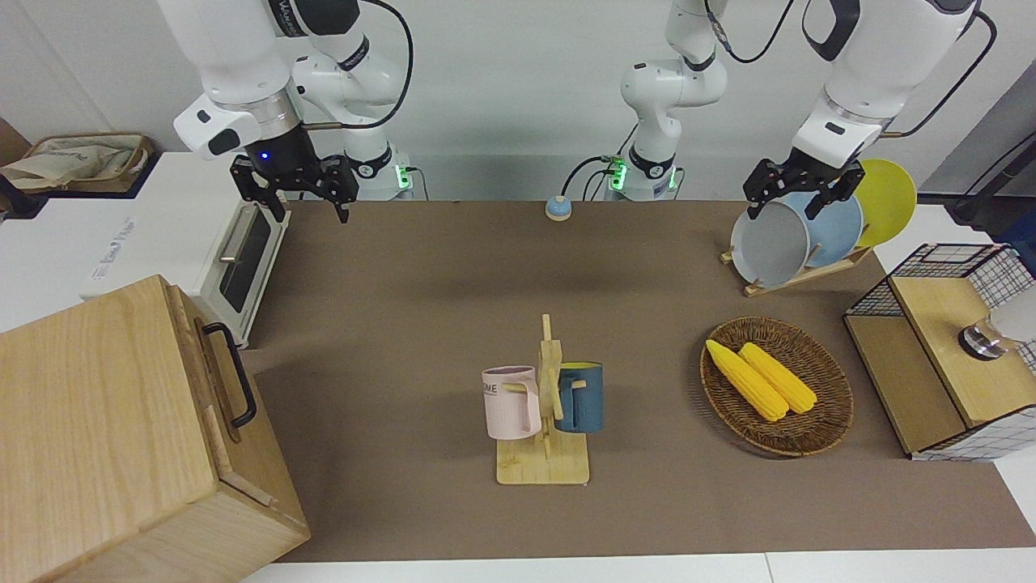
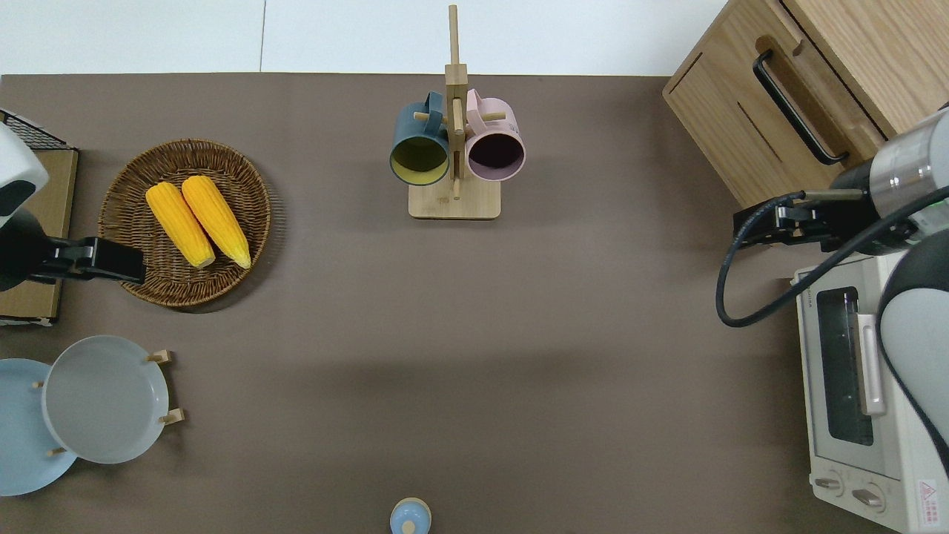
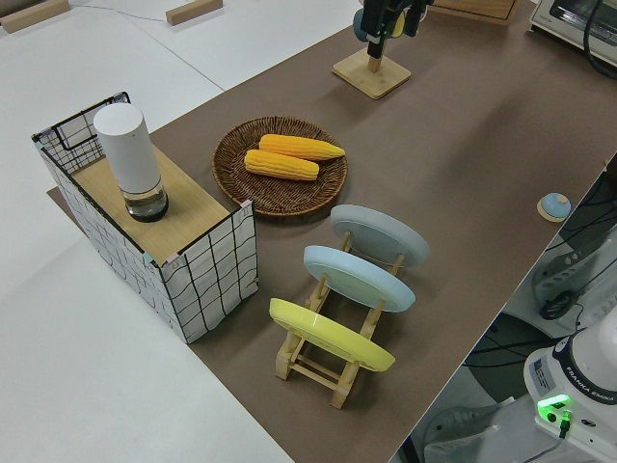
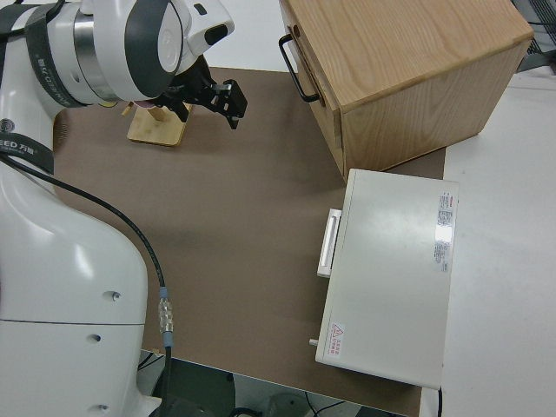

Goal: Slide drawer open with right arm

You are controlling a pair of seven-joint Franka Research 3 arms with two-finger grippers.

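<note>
The drawer point(image 1: 212, 380) sits shut in the top of the big wooden cabinet point(image 1: 105, 437) at the right arm's end of the table point(image 1: 421, 324), at the edge farthest from the robots. Its black loop handle point(image 1: 231, 374) faces the middle of the table.

The right gripper point(image 1: 295, 188) hangs in the air with its fingers spread wide and nothing between them. From overhead it is over the bare table by the corner of the cabinet nearest the robots, in the gap between the cabinet and the white toaster oven point(image 2: 860, 393). The handle lies farther from the robots than the gripper, well apart from it, and nothing touches it.

The oven stands beside the cabinet, nearer to the robots, with its door closed.

The left arm is parked, its gripper point(image 1: 797, 188) open.

Near the middle of the table a mug rack point(image 1: 544, 421) carries a pink mug point(image 1: 511, 403) and a blue mug point(image 1: 581, 397). A basket point(image 1: 777, 387) with two corn cobs point(image 1: 761, 379) lies toward the left arm's end.
</note>
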